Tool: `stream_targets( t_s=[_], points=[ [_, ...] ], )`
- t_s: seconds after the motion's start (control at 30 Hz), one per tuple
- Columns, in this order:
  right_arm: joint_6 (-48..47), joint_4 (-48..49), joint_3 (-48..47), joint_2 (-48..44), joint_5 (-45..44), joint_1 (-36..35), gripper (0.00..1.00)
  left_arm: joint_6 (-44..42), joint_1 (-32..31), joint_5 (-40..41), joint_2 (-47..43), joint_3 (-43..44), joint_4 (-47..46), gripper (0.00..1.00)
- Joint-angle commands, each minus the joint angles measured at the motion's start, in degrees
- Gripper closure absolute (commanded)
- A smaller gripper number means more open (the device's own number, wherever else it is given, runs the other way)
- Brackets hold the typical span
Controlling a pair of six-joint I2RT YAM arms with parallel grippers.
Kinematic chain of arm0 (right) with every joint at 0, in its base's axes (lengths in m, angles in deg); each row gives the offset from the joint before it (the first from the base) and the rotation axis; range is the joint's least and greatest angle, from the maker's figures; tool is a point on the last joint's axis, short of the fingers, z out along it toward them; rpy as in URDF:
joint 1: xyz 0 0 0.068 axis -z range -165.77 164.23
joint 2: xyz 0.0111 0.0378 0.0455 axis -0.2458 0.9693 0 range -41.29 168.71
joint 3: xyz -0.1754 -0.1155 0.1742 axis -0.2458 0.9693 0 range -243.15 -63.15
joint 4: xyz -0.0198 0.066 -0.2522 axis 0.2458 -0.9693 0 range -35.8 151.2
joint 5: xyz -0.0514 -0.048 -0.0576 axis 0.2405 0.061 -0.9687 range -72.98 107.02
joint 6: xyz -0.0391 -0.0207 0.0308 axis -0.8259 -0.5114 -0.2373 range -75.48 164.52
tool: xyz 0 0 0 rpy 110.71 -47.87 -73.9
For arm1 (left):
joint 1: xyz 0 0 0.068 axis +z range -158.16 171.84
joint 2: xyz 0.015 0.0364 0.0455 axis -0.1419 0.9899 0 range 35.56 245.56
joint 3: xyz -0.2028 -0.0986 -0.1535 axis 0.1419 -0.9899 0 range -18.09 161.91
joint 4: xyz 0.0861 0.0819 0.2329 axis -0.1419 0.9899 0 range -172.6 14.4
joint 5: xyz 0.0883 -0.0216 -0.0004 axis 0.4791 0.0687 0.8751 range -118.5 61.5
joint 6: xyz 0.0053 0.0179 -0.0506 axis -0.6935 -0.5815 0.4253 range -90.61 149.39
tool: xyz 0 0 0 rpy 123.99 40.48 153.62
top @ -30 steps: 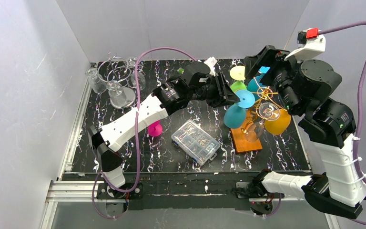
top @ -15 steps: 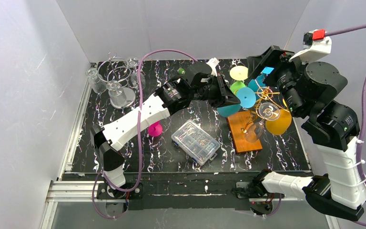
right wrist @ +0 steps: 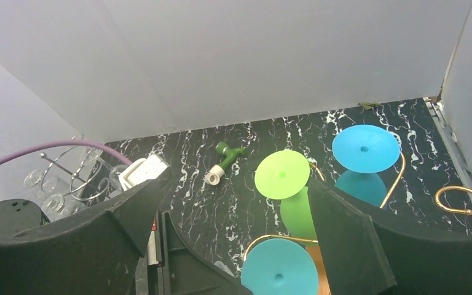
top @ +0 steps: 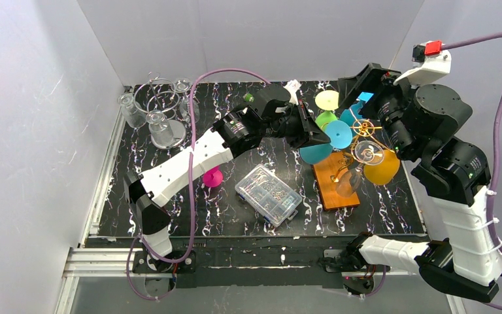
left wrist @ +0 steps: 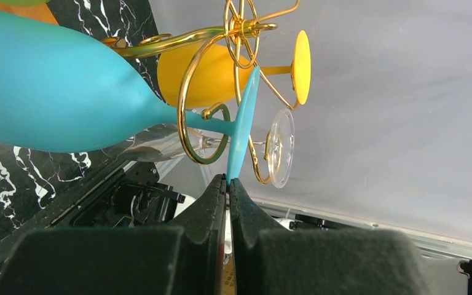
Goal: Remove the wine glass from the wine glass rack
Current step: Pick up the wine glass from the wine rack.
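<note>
**Inspector:** Which step is in hand?

**Assessor:** The grasp. The left gripper (left wrist: pixel 228 182) has its jaws pressed together on the rim of the teal glass (left wrist: pixel 55 98), at the bottom edge of its foot. The hold is thin, on the edge only.

**Inspector:** And where is the glass?

**Assessor:** On the rack (left wrist: pixel 187 117). Its stem sits in a golden loop and its bowl hangs out to one side. I judge it not yet lifted free. An orange glass (left wrist: pixel 221 77) and a clear glass (left wrist: pixel 281 147) hang just behind it.

**Inspector:** The right gripper?

**Assessor:** The right gripper (right wrist: pixel 236 209) is spread wide above the rack and holds nothing.

**Inspector:** What does the next move call for?

**Assessor:** In my judgement, the stem must be drawn out along the loop's open end, with the foot kept level so it does not catch the wire. A rim pinch may slip or twist, and the neighbouring glasses are close enough to be knocked.

**Inspector:** Any containers?

**Assessor:** One clear box (top: pixel 268 194) lies on the table (top: pixel 379 209) near the rack. It is divided into compartments holding small pieces, too small to identify. From the wrist views, the glass bowls I can see look empty.
</note>
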Motion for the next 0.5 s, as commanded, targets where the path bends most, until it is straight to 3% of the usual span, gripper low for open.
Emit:
stream_targets(
  t_s=[0.0,0.47],
  points=[
    [0.27,2.29,-0.44,-0.01,-1.12,0.18,0.00,0.35,-0.33,-1.45,-2.65,1.29,-2.38,1.00],
    [-0.40,2.30,-0.77,0.26,-1.80,0.18,0.00,0.87,-0.41,-1.87,-3.30,1.14,-4.71,1.00]
  ],
)
